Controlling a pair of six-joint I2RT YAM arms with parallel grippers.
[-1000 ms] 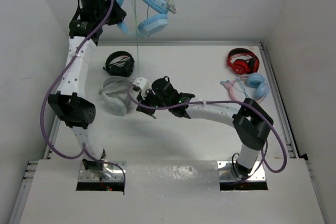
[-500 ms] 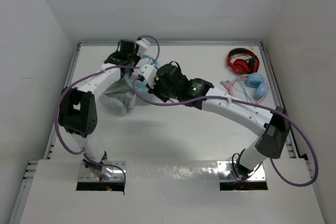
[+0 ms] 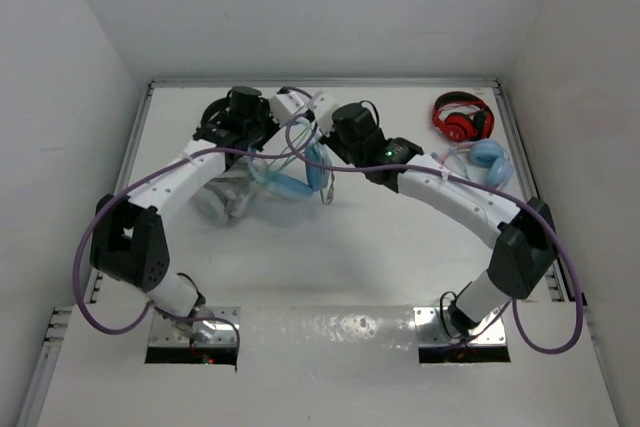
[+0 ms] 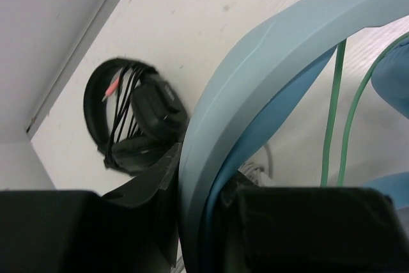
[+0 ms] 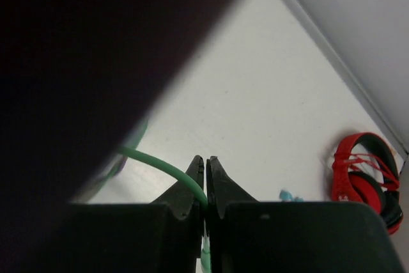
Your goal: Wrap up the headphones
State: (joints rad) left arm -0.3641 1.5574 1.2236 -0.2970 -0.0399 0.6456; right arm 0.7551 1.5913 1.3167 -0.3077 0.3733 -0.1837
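Jaws of the left gripper (image 4: 201, 187) squeeze the big light-blue padded headphones (image 3: 290, 183) at the far middle of the white table (image 3: 400, 267), and the right gripper (image 5: 204, 180) pinches their thin green cable (image 5: 160, 161).

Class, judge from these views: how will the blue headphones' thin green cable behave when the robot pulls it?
Probably floppy: the cable curves loosely out of the shut right hand. It looks thin and smooth, so it may slip through that pinch. The wide headband, clamped in the left hand, likely holds its arch while cable is wound.
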